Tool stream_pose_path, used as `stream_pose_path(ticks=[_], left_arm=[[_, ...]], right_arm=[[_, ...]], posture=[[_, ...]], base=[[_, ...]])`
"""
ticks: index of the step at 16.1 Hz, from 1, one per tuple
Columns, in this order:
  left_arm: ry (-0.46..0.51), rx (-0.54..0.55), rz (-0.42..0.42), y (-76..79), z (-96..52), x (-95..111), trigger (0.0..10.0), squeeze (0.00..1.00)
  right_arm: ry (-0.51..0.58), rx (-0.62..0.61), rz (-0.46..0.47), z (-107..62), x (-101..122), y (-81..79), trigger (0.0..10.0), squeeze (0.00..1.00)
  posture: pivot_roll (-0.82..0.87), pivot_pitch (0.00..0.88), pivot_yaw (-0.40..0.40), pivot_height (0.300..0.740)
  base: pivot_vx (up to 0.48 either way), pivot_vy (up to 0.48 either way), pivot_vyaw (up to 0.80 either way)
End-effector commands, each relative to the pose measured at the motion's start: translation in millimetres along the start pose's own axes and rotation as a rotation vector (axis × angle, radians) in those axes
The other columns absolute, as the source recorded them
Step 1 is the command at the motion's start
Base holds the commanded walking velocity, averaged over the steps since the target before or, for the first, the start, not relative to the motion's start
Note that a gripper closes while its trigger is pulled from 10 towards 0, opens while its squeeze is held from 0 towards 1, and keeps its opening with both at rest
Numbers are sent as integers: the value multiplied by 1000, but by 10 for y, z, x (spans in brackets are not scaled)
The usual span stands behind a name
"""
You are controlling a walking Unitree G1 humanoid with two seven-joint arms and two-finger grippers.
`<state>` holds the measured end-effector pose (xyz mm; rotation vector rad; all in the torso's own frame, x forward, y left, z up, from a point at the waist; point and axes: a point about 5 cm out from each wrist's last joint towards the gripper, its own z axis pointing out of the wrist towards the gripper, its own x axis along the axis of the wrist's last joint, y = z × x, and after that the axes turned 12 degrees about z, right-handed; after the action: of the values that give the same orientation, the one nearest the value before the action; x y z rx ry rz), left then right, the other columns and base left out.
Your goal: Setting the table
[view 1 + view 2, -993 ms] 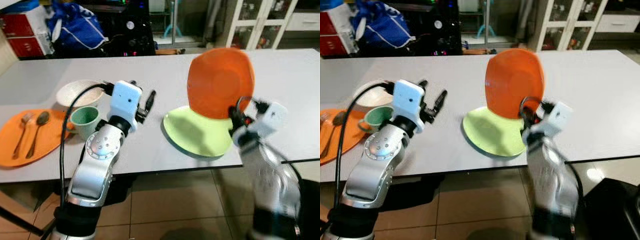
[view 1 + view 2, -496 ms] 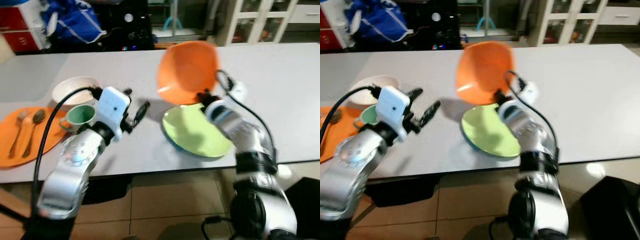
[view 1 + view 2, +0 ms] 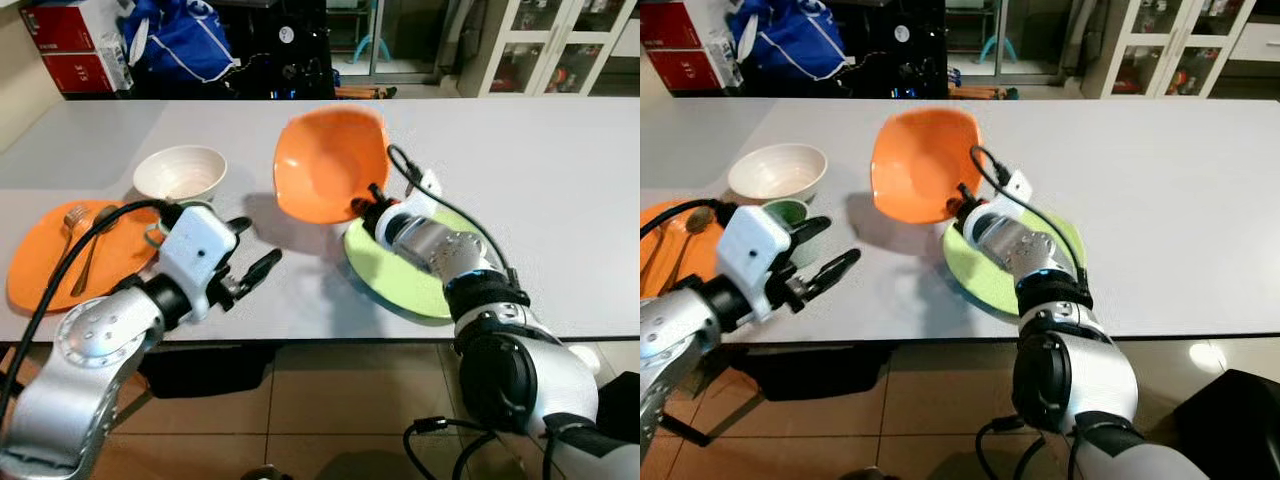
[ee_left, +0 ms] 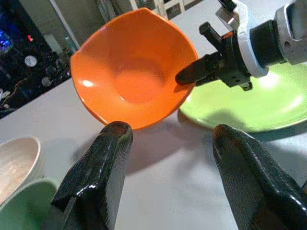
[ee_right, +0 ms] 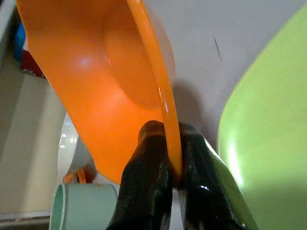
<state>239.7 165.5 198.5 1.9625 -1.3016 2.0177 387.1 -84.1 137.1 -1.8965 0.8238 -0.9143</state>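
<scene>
Orange bowl (image 5: 96, 72) rim pinched by right gripper (image 5: 168, 167) jaws, wrist view confirms; left gripper (image 4: 168, 143) jaws spread.

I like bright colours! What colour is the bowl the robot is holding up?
Orange. The bowl pinched by the right gripper shows best in the left wrist view.

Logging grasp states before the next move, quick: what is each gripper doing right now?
Left gripper: open, holding nothing, above the table.
Right gripper: shut on the rim of the orange bowl, holding it tilted beside the green plate.
</scene>
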Motion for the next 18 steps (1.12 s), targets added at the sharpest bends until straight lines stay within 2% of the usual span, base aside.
stream_pose_path(ticks=[1, 16, 18], left_arm=[[14, -9, 11, -10, -28, 54, 10000, 0], [14, -9, 11, -10, -28, 54, 10000, 0], [-20, -43, 7, 30, -53, 53, 10000, 0]], right_arm=[[27, 47, -6, -2, 76, -143, 10000, 0], [27, 47, -6, -2, 76, -143, 10000, 0], [-48, 5, 9, 42, -57, -66, 10000, 0]], posture=[[120, 0, 29, 740], [120, 0, 29, 740], [126, 0, 37, 740]], base=[[0, 0, 0], [0, 0, 0], [0, 0, 0]])
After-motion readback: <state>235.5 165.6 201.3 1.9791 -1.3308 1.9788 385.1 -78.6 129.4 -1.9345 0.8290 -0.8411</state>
